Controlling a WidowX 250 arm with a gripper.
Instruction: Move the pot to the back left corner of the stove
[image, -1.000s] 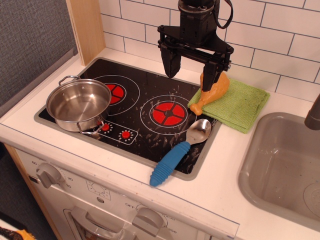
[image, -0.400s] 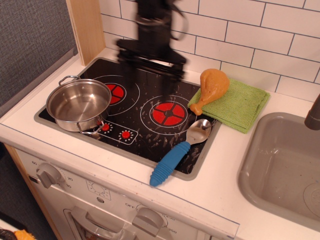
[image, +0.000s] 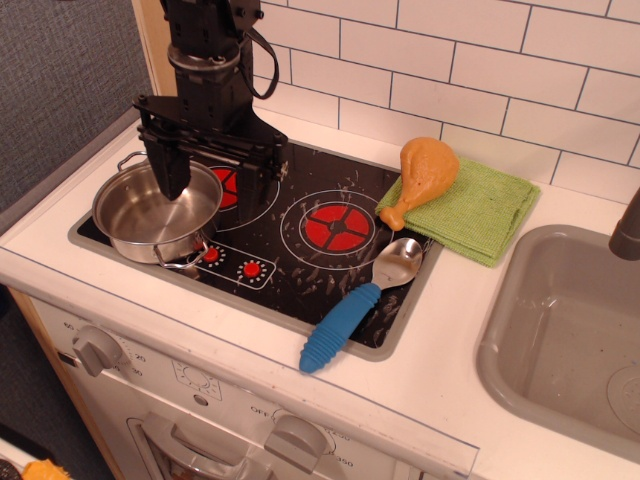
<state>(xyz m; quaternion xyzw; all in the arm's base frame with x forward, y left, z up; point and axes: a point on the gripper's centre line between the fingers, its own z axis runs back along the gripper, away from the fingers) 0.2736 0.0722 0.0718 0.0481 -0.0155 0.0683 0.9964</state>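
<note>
Nearest us, the spoon (image: 355, 300) with its blue handle lies unmoved on the stove's (image: 290, 225) front right rim. The pot (image: 150, 212) sits where it did a second ago, at the front left of the stove over the left burner's edge: shiny steel, round and shallow (two thin wire loop handles). The gripper (image: 217, 176) has swept left from above the right burner and now hangs over the pot's right rim, jaws spread wide, pinching nothing. Farther back, the toy drumstick (image: 422, 175) rests on the green cloth (image: 472, 208).
</note>
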